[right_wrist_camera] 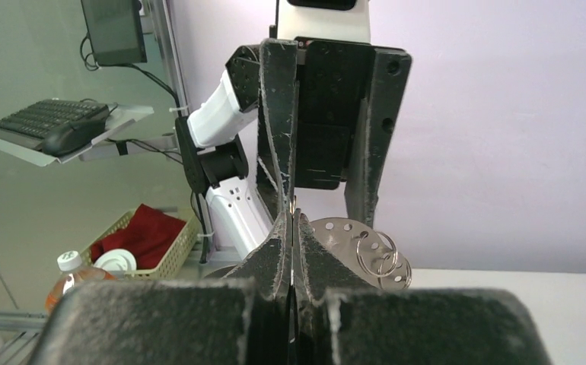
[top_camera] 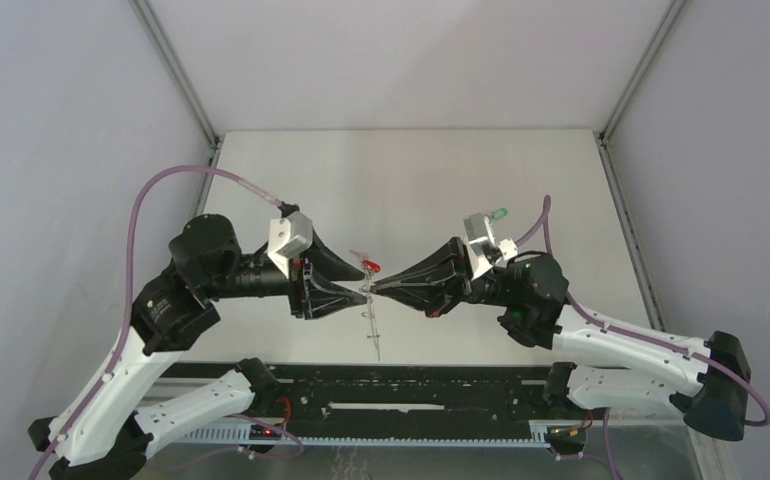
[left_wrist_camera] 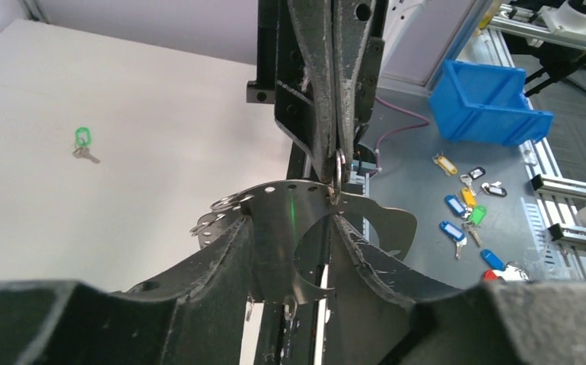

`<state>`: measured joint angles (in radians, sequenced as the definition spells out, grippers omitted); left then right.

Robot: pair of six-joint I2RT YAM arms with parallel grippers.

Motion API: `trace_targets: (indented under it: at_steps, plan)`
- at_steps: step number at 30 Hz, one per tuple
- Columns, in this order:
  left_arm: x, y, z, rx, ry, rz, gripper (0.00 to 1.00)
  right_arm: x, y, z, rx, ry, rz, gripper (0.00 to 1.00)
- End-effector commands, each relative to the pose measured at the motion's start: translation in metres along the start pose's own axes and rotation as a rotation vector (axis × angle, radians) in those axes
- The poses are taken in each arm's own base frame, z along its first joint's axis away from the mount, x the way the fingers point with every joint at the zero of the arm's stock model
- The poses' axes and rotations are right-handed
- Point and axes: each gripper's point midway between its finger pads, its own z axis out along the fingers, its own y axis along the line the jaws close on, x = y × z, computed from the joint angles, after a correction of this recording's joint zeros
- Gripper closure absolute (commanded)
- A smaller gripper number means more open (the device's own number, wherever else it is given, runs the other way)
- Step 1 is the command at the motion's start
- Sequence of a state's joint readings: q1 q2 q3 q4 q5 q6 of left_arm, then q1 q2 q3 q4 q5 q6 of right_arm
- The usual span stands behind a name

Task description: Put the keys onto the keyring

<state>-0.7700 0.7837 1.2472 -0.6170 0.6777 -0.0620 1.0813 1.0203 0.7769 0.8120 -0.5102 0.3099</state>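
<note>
Where the two grippers meet above the middle of the worktop [top_camera: 411, 180], the right gripper [left_wrist_camera: 337, 169] is clamped tight, its tips pinching one small ring [left_wrist_camera: 339, 161] at the edge of the keyring [left_wrist_camera: 290, 199]. The keyring reads as a single thin, curved metal plate with a row of punched holes. At least two more split rings [right_wrist_camera: 371, 249] hang from its rim. The left gripper [left_wrist_camera: 294, 228] faces the right one tip to tip, its two fingers [left_wrist_camera: 221, 258] spread apart with the plate lying in the gap. I cannot tell whether either pad touches the metal. From above, the lower part of the keyring hangs down toward the near edge.

There are two keys. The red key [top_camera: 369, 266] sits just beyond the meeting fingertips, on the far side, and whether it is already threaded on a ring cannot be told. The green key [left_wrist_camera: 83, 141] lies flat and alone on the right half of the worktop, well apart from the keyring.

Past the worktop's near edge, one blue bin [left_wrist_camera: 488, 95] stands on a grey bench, beside at least eight spare tagged keys [left_wrist_camera: 457, 207].
</note>
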Motion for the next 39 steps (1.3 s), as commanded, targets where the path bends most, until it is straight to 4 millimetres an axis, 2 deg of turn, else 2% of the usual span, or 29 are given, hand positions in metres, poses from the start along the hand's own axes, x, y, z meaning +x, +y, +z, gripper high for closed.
trace_targets:
  at_steps: [1, 5, 9, 12, 20, 26, 35, 37, 39]
  plan:
    - [-0.011, -0.013, 0.001, 0.076, -0.042, 0.028, 0.56, -0.020, 0.004, 0.005, -0.006, -0.092, -0.018, 1.00]
    - [-0.013, -0.016, 0.000, 0.091, -0.047, 0.047, 0.55, -0.018, 0.004, 0.006, -0.013, -0.089, -0.015, 1.00]
    - [-0.012, -0.022, -0.001, 0.124, -0.043, 0.046, 0.45, -0.018, 0.005, 0.007, -0.016, -0.090, -0.014, 1.00]
    - [-0.013, -0.020, -0.001, 0.115, -0.045, 0.050, 0.43, -0.018, 0.006, 0.007, -0.020, -0.092, -0.016, 1.00]
    - [-0.018, -0.017, -0.001, 0.094, -0.058, 0.064, 0.59, -0.015, 0.007, 0.009, -0.024, -0.089, -0.015, 1.00]
    - [-0.026, -0.021, -0.003, 0.103, -0.078, 0.068, 0.59, -0.013, 0.006, 0.009, -0.026, -0.087, -0.011, 1.00]
    - [-0.023, -0.019, -0.002, 0.104, -0.071, 0.075, 0.64, -0.010, 0.007, 0.011, -0.038, -0.076, -0.004, 1.00]
    - [-0.024, -0.019, -0.002, 0.102, -0.073, 0.077, 0.66, -0.009, 0.007, 0.011, -0.040, -0.074, -0.005, 1.00]
    - [-0.024, -0.018, -0.002, 0.092, -0.075, 0.078, 0.72, -0.008, 0.007, 0.012, -0.040, -0.071, -0.003, 1.00]
